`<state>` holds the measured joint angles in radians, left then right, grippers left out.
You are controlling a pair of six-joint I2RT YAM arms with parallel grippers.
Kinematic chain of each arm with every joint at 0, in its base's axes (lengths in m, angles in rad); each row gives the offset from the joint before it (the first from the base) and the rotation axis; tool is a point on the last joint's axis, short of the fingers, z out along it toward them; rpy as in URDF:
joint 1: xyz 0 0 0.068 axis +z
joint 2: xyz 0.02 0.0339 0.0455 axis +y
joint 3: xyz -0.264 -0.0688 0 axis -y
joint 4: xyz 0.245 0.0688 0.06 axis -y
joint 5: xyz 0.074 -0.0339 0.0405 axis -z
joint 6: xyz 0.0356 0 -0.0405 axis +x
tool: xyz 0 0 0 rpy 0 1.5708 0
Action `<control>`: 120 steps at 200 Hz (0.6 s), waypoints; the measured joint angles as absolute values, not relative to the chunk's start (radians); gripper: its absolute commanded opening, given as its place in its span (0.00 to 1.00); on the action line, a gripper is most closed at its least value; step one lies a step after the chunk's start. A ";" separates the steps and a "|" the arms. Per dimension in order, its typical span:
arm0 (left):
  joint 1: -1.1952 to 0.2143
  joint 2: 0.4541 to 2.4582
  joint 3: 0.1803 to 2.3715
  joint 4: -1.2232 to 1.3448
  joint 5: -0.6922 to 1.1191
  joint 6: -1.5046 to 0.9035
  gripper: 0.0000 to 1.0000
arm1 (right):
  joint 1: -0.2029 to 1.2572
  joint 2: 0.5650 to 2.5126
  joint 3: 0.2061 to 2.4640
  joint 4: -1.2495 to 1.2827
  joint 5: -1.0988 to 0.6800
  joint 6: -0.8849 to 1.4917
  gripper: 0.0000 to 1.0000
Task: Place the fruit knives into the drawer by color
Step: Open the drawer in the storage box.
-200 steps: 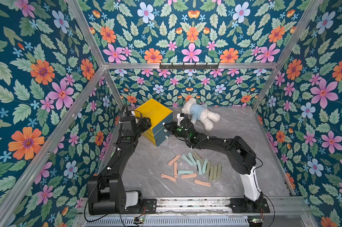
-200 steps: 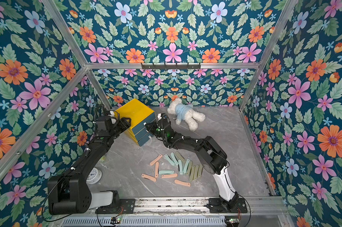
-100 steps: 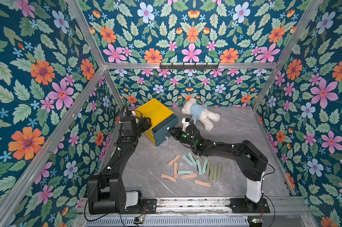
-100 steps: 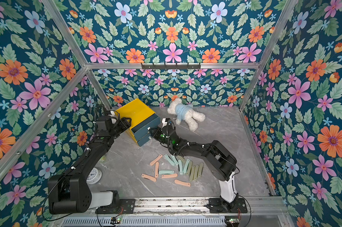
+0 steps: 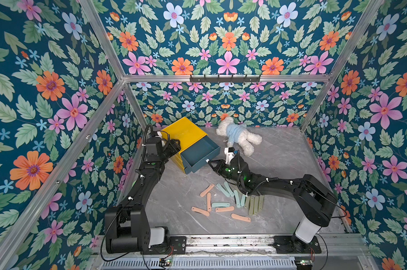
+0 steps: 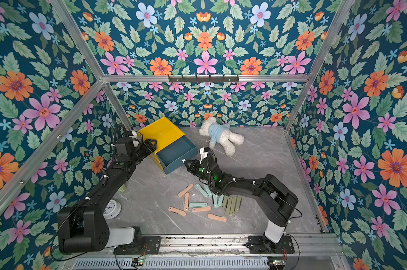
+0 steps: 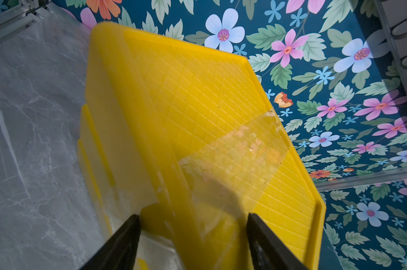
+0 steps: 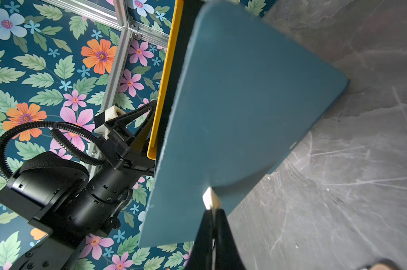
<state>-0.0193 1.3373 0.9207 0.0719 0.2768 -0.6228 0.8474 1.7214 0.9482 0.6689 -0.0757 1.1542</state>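
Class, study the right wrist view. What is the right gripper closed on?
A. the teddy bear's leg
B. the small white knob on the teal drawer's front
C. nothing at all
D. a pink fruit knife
B: the right gripper is pinched shut on the white knob that sticks out of the front of the teal drawer.

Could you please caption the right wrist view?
Right gripper pinches the white knob of the teal drawer; left gripper straddles the yellow cabinet.
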 measured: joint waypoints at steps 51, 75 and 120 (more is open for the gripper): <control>-0.019 1.282 0.927 0.053 0.266 -0.625 0.99 | 0.848 1.588 0.924 0.621 -0.103 1.065 0.44; -0.019 1.245 0.933 0.051 0.262 -0.626 0.99 | 0.848 1.509 0.895 0.580 -0.108 1.023 0.48; -0.019 1.115 0.932 0.043 0.240 -0.627 0.99 | 0.848 1.319 0.828 0.421 -0.099 0.940 0.59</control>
